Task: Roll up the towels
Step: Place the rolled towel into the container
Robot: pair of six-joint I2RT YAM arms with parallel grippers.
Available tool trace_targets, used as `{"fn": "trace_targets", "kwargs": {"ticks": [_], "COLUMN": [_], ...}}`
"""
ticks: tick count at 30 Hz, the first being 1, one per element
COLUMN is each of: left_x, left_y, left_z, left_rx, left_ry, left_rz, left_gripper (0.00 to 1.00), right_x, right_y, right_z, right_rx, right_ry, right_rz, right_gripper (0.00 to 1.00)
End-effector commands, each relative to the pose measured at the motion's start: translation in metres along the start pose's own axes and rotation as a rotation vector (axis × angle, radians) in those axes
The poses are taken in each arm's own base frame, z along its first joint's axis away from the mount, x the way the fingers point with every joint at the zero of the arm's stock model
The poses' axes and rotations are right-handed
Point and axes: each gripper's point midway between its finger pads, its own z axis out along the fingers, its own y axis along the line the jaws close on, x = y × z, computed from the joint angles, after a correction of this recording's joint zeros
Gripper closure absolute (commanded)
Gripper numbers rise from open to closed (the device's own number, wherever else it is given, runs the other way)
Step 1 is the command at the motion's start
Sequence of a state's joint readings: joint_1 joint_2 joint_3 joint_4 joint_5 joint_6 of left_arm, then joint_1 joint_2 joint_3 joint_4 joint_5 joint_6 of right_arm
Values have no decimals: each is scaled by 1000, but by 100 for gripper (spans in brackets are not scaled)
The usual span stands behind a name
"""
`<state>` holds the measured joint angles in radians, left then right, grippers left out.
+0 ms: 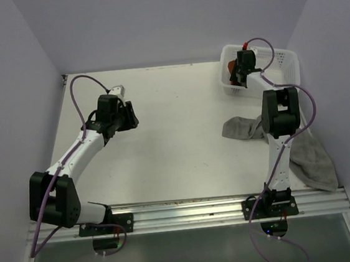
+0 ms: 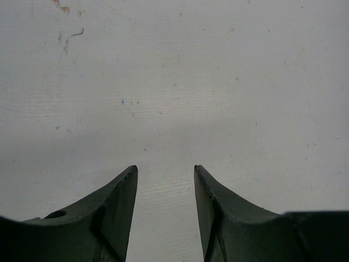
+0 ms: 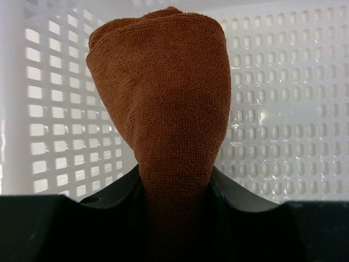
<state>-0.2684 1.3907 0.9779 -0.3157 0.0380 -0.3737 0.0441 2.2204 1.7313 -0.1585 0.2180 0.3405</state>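
Observation:
A rolled rust-brown towel [image 3: 158, 82] stands between the fingers of my right gripper [image 3: 174, 174], which is shut on its lower part. Seen from the top, that gripper [image 1: 242, 67] reaches into the white mesh basket [image 1: 283, 57], where a bit of the rust-brown towel [image 1: 234, 74] shows beside it. A grey towel [image 1: 240, 127] lies crumpled on the table by the right arm. My left gripper [image 1: 126, 114] hangs over bare table on the left. In its wrist view the left gripper [image 2: 165, 169] is open with nothing between its fingers.
More grey cloth [image 1: 316, 163] lies to the right of the right arm, near the table's front right corner. The basket wall [image 3: 283, 82] fills the right wrist view behind the towel. Purple walls close the table on three sides.

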Motion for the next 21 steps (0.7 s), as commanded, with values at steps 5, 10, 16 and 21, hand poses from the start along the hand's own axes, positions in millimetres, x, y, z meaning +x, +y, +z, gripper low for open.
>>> {"fn": "trace_targets", "kwargs": {"ticks": [5,10,16,21], "left_x": [-12,-12,-10,-11], "left_y": [-7,-8,-9,-10], "left_z": [2,2,3,2], "left_rx": [45,54,68,73], "left_ry": [-26,-21,-10,-14], "left_rz": [17,13,8,5], "left_gripper": [49,49,48,48], "right_x": [-5,1,-5,-13], "right_y": [1,-1,-3,0], "right_z": [6,8,3,-4], "right_rx": [-17,-5,6,-3], "right_ry": [-2,19,18,15], "right_rz": [11,6,7,8], "right_gripper": [53,39,22,15]}}
